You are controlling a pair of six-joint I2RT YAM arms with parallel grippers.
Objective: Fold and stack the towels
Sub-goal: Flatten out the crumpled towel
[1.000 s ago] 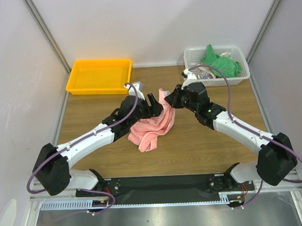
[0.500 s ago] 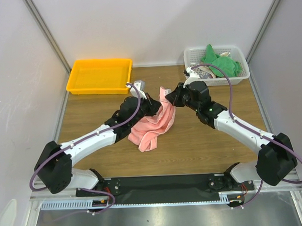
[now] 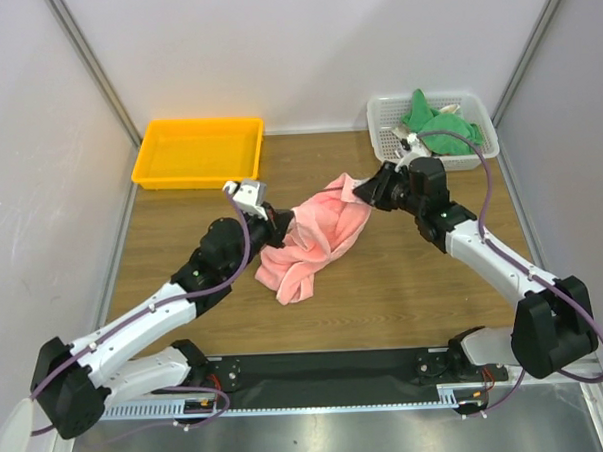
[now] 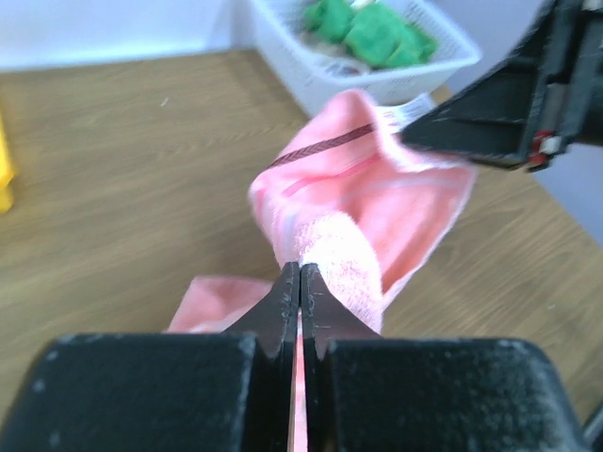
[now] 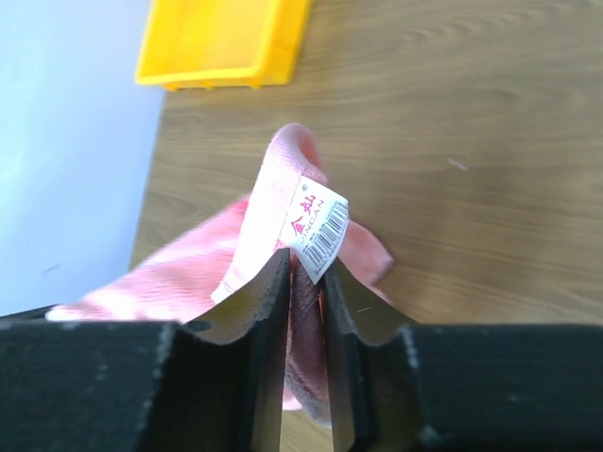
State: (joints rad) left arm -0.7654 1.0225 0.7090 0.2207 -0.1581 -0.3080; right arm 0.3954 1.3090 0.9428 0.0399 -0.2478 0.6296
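Observation:
A pink towel (image 3: 322,230) is lifted between both grippers above the wooden table, its lower end bunched on the wood. My left gripper (image 3: 286,225) is shut on the towel's left part; in the left wrist view its jaws (image 4: 300,273) pinch the pink towel (image 4: 358,188) tightly. My right gripper (image 3: 365,191) holds the towel's upper right corner. In the right wrist view its jaws (image 5: 306,264) stand narrowly apart with pink towel (image 5: 188,273) fabric filling the gap, and a white barcode label (image 5: 318,226) sticks out at the tips. A green towel (image 3: 439,128) lies in the white basket.
A white basket (image 3: 483,148) stands at the back right, close behind my right arm. A yellow tray (image 3: 198,150) sits at the back left. The basket (image 4: 311,89) and the right gripper (image 4: 490,113) also show in the left wrist view.
The left gripper closed on the towel and pulled back left; the right gripper moved right and away. The towel is now stretched and lifted between them. The right jaws have parted slightly.

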